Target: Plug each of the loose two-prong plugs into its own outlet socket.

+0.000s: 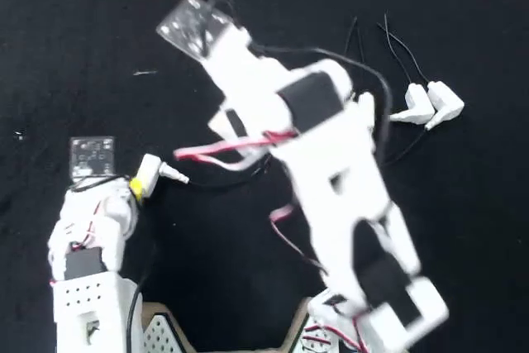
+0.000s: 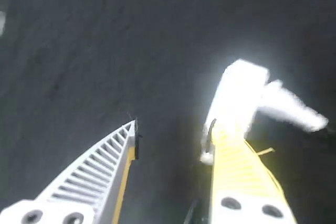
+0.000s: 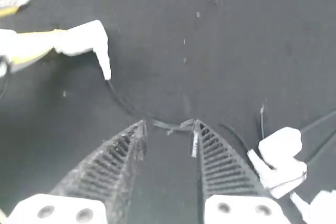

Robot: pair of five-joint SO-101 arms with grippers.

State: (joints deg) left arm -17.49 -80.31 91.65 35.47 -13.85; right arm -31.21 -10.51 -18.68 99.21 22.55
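A white plug (image 1: pixel 151 171) with a black cord lies on the black cloth at the left. It rests against the tip of the yellow finger (image 2: pixel 236 171) of my left gripper (image 2: pixel 172 129). That gripper is open, and the plug (image 2: pixel 239 93) sits outside the gap. My right gripper (image 3: pixel 169 127) is open high above the cloth, with the thin black cord (image 3: pixel 131 111) running past its fingertips and nothing between them. It sees the same plug (image 3: pixel 84 38) farther off. Two white pieces (image 1: pixel 431 103) with black wires lie side by side at the right.
The right arm (image 1: pixel 331 163) stretches diagonally across the middle of the table, hiding the cloth beneath it. Red and black cables (image 1: pixel 223 150) hang from it. The two white pieces (image 3: pixel 281 156) lie below and to one side of the right gripper.
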